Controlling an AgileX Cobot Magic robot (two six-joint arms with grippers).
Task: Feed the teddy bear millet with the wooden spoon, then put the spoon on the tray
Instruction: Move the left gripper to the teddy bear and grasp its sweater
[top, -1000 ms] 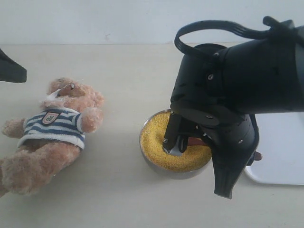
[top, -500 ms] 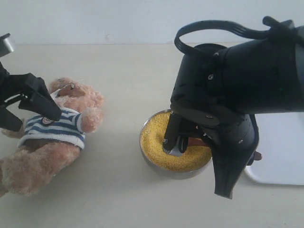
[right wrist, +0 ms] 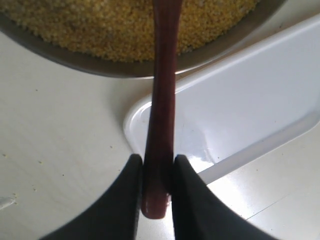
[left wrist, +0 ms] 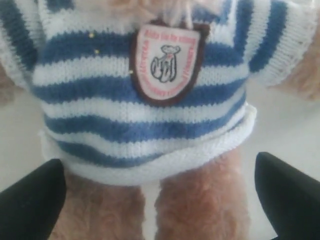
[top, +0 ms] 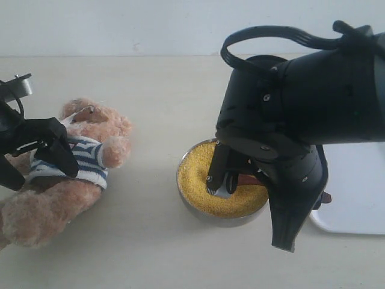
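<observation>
Altogether: two grippers, one teddy bear [top: 54, 208], one tray [top: 361, 198], one bowl [top: 222, 220] of millet [top: 198, 174], one wooden spoon [right wrist: 164, 75]. The left gripper [left wrist: 157, 161], jaws wide apart, straddles and partly covers the bear's striped shirt. The right gripper [right wrist: 156, 165], clamped on the spoon's handle beside the bowl, hides the spoon's tip and the tray's near edge.

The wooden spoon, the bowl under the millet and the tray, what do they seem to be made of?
Wooden spoon: dark reddish-brown, smooth with a slight sheen, likely varnished wood.
Bowl: grey, dully reflective rim, probably metal.
Tray: white, glossy with soft highlights and a rounded rim, likely plastic.
</observation>
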